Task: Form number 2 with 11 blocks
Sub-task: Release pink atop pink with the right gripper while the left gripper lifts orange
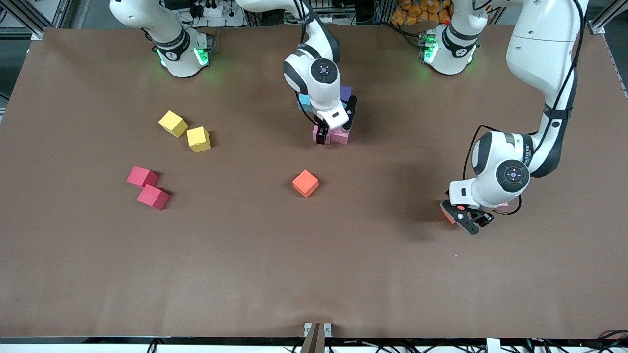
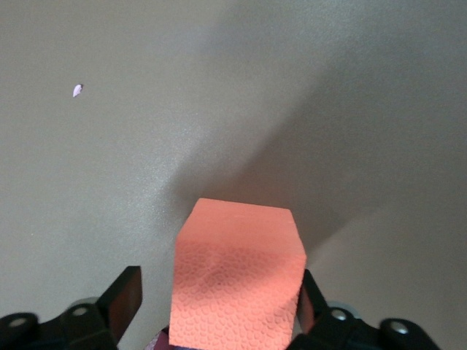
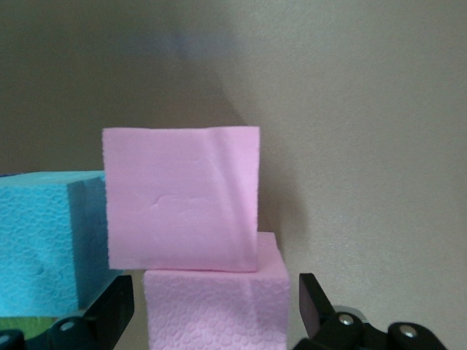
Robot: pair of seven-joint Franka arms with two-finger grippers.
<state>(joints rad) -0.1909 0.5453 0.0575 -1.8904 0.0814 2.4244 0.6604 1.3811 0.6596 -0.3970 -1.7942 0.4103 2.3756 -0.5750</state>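
The left claw [image 1: 463, 219] hangs over the brown matte bench [image 1: 245, 264] toward the left arm's end, its fingers spread a little wider than the orange foam cube [image 2: 237, 281] between them; one finger shows a gap from the cube, so whether it grips I cannot tell. That cube's face has a fine scale-like dimpled texture. The right claw [image 1: 333, 132] is low at the partly built number 2 [image 1: 331, 115] near the bench's middle, toward twelve o'clock from the loose orange cube [image 1: 305, 183]; its fingers stand open on either side of a pink cube [image 3: 215, 310], with another pink cube [image 3: 182, 197] and a dimpled cyan cube [image 3: 44, 240] just beside. A purple cube [image 1: 346, 93] peeks past the wrist. Two red-pink cubes [image 1: 147, 189] touch at a corner; two yellow cubes [image 1: 185, 131] lie near them, toward one o'clock.
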